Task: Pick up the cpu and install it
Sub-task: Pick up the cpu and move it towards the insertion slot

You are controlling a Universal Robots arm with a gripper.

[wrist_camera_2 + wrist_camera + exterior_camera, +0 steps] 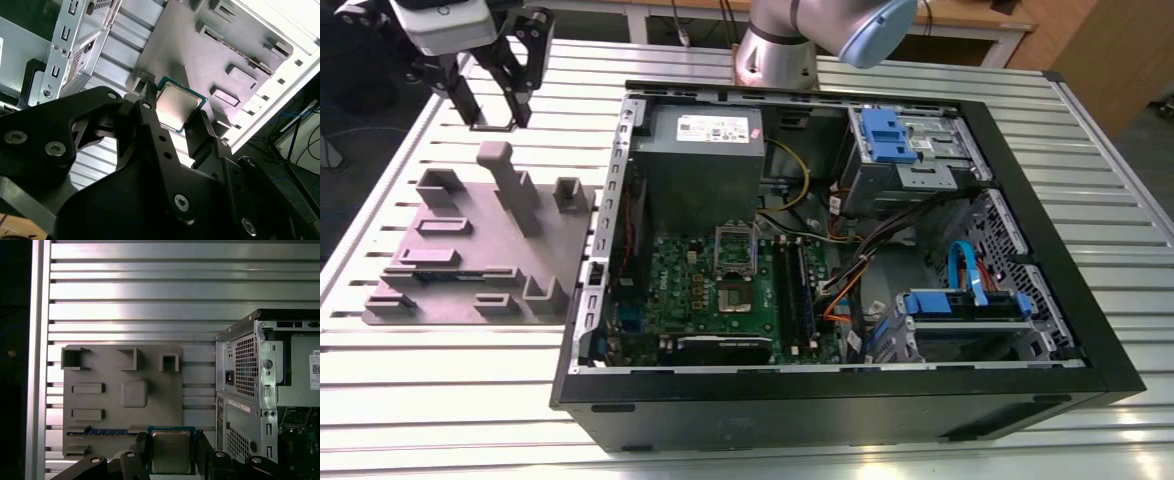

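The cpu is a small square chip with a silvery metal top and a green rim. It sits edge to edge between the black fingers of my gripper, which is shut on it. The second wrist view shows the cpu clamped the same way in the gripper. In the exterior view the gripper hangs above the table at the far left, beyond the grey fixture plate and outside the open computer case. The motherboard socket lies open inside the case.
The fixture plate carries raised blocks, posts and slots, with a blue memory stick in one slot. Inside the case stand a grey power supply, blue drive brackets and loose cables. The arm's base stands behind the case.
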